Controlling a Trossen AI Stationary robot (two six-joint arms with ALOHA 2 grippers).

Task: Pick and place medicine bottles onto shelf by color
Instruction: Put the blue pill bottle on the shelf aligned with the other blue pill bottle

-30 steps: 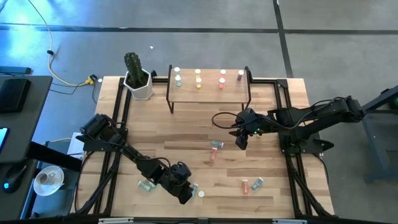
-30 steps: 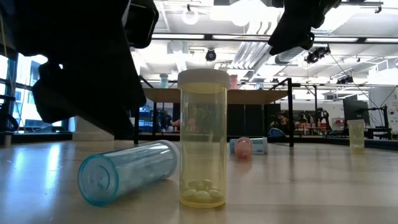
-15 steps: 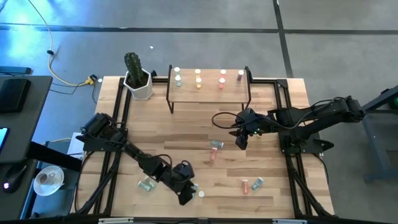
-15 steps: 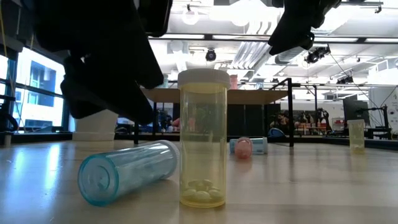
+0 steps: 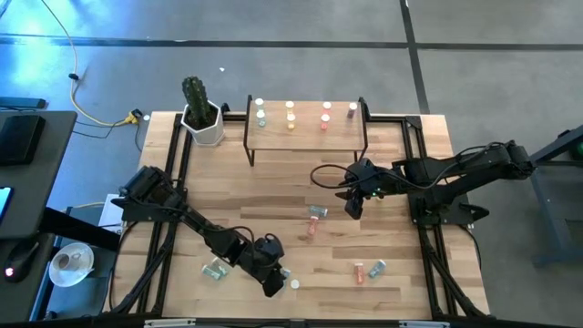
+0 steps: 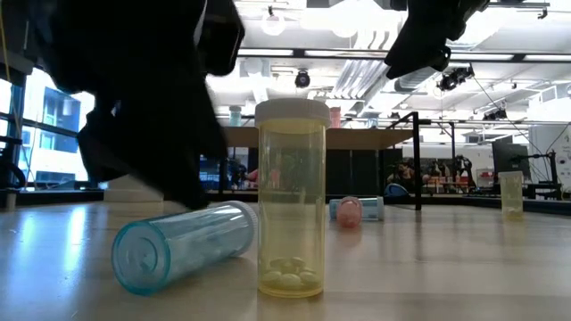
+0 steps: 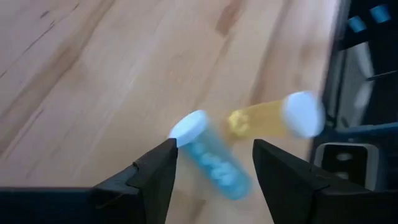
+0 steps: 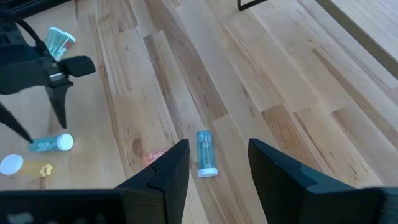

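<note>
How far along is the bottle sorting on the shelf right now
Done: three pairs of bottles and a single dark one stand on the shelf, grouped by color. In hand: nothing is gripped; the left end effector is open around a lying blue bottle beside an upright yellow bottle. The right end effector hangs open over another blue bottle. Left: about nine bottles on the table.

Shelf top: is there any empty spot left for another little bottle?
Yes. The shelf carries four bottle columns along its back edge; its front strip is bare wood. The table between the shelf and the left arm is open too. It is crowded by the left fingers, near the blue bottle and yellow bottle.
</note>
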